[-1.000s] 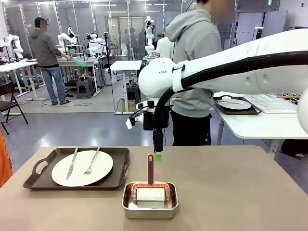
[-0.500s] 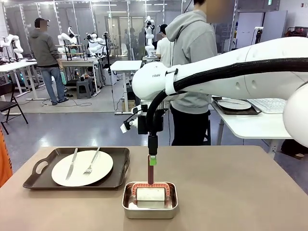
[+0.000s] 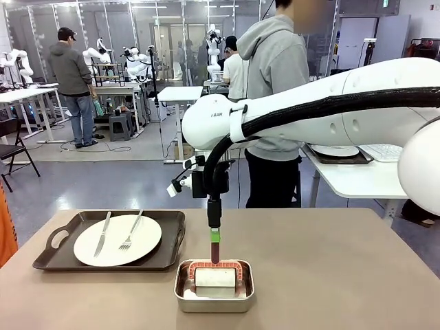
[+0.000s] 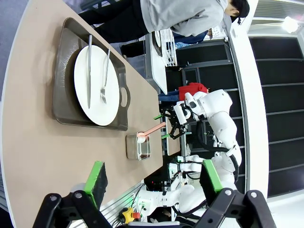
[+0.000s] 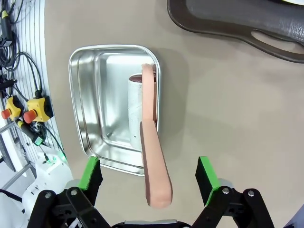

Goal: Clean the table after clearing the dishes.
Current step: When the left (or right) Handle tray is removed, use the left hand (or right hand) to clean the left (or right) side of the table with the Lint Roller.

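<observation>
A white roller with a pinkish-brown handle stands in a small steel pan on the tan table. My right gripper points straight down over the handle's top. In the right wrist view the handle rises between the gripper's green pads, jaws open, with a gap on each side. A white plate with knife and fork lies on a dark tray at the left. My left gripper hangs open above the table, looking at the plate.
A person in a grey hoodie stands just beyond the table's far edge. Behind my right arm, a white side table carries another plate on a tray and a white wire dish rack. The tan top to the right of the pan is bare.
My right gripper has slid left and come down, so its pads now flank the top of the roller handle. The plate, tray and pan have not moved.
</observation>
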`<move>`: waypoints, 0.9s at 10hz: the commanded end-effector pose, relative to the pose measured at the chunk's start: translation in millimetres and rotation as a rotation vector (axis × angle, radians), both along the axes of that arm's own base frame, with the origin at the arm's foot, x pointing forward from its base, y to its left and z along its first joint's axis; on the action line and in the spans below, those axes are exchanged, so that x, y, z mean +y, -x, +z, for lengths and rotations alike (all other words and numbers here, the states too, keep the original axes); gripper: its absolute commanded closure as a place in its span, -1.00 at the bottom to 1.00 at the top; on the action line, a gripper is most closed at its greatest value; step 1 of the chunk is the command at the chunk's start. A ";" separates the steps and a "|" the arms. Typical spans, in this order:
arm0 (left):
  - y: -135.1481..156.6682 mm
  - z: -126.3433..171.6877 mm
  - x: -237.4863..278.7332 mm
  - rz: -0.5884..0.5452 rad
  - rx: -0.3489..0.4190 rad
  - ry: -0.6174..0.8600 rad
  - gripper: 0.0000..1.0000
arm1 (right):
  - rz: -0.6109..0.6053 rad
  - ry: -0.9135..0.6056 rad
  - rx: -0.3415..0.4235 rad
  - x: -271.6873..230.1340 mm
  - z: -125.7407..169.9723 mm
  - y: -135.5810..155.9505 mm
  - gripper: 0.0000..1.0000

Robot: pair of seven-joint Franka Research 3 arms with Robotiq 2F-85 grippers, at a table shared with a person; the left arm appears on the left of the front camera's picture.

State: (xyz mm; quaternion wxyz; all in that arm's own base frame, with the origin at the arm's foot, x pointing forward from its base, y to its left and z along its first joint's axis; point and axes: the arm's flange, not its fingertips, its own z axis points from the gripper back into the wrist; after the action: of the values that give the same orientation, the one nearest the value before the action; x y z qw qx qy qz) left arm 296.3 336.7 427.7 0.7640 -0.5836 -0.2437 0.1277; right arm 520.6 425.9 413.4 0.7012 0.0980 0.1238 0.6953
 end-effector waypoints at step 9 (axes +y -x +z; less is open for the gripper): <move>2.7 0.7 1.3 -0.004 -0.012 0.001 -1.00 | 0.007 0.002 0.022 -3.5 -10.7 5.5 0.40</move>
State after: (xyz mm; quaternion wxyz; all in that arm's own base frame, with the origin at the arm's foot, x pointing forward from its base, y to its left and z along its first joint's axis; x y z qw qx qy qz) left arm 296.3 336.7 427.7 0.7640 -0.5836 -0.2437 0.1277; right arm 522.0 424.0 403.0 0.7005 0.1018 0.1350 0.6933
